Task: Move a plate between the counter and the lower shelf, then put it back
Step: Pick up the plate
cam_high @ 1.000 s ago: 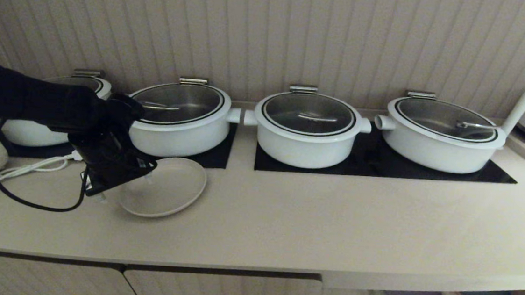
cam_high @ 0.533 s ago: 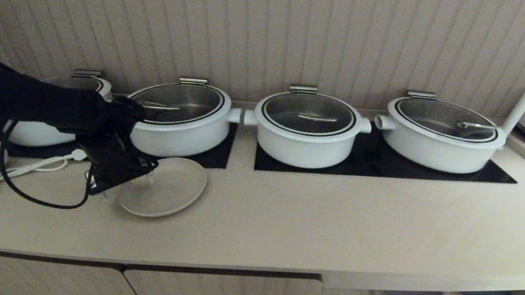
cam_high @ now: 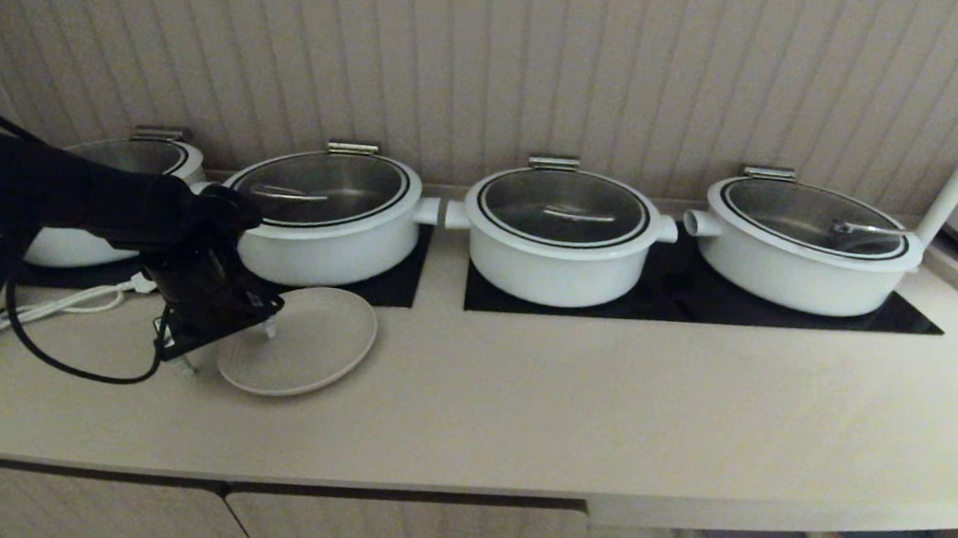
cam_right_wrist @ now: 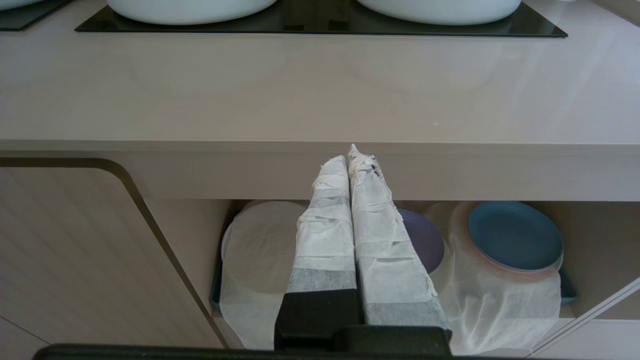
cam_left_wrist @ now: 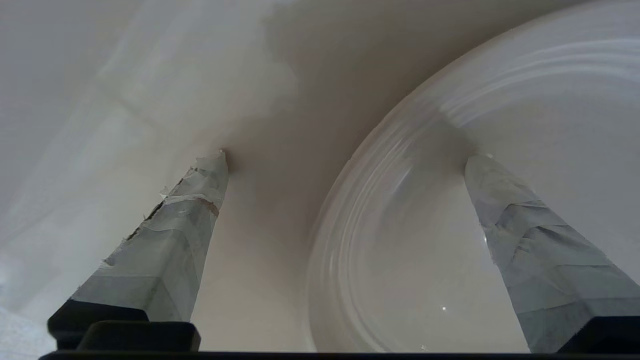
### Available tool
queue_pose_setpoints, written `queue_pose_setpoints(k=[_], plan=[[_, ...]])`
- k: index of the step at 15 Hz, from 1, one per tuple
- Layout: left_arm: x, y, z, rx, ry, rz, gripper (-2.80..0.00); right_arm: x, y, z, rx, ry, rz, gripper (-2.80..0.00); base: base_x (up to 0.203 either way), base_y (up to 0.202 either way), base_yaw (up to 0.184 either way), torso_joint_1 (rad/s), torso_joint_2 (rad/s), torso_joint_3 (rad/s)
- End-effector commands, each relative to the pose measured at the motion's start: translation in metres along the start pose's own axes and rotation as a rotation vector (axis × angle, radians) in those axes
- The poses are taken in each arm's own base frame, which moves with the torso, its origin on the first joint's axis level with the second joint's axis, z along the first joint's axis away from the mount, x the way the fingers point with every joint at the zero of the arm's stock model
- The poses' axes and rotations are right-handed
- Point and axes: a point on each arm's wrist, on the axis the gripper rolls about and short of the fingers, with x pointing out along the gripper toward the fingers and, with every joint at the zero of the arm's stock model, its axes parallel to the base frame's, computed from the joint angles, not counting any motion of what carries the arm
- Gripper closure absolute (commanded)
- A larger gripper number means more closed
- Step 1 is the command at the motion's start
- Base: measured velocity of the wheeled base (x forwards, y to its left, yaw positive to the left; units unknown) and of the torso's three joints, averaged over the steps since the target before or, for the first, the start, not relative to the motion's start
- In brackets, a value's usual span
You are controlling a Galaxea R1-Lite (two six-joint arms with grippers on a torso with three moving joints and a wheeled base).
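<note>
- Head view: the round matte cream-beige plate (cam_high: 299,341) lies flat on the long pale-beige counter (cam_high: 570,413), toward its left end, just before the black hob panel (cam_high: 392,284) and well back from the front edge. The left gripper (cam_high: 229,343) hangs at the plate's left rim; a lift needs one finger under the rim, and open counter lies to the right.
- Left wrist view: the taped fingers (cam_left_wrist: 175,235) stand spread, holding nothing, one outside the rim, one over the plate.
- Right wrist view: the right gripper (cam_right_wrist: 350,155), clenched and empty, is parked before the cloth-draped lower shelf (cam_right_wrist: 500,305).
</note>
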Motion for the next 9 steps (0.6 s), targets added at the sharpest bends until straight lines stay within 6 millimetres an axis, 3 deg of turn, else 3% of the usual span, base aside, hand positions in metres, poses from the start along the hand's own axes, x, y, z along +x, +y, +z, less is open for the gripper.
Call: queue_pose_setpoints(k=[1,3,4,9], plan=[[0.0041,-0.0013,0.0018,-0.005,0.002,0.005,-2.8,0.0001,0.0,0.0,-0.001,0.001,0.002,0.0,0.0,0.0,0.0,0.0,0.0,0.0],[0.0036,-0.002,0.0023,-0.005,0.0,0.002,-2.8,0.0001,0.0,0.0,-0.001,0.001,0.002,0.0,0.0,0.0,0.0,0.0,0.0,0.0],[0.0036,-0.002,0.0023,-0.003,0.0,0.002,0.0,0.0001,0.0,0.0,0.0,0.001,0.0,0.0,0.0,0.0,0.0,0.0,0.0,0.0],[-0.0009,-0.0065,0.0077,-0.005,-0.027,-0.019,0.0,0.0001,0.0,0.0,0.0,0.001,0.0,0.0,0.0,0.0,0.0,0.0,0.0,0.0]])
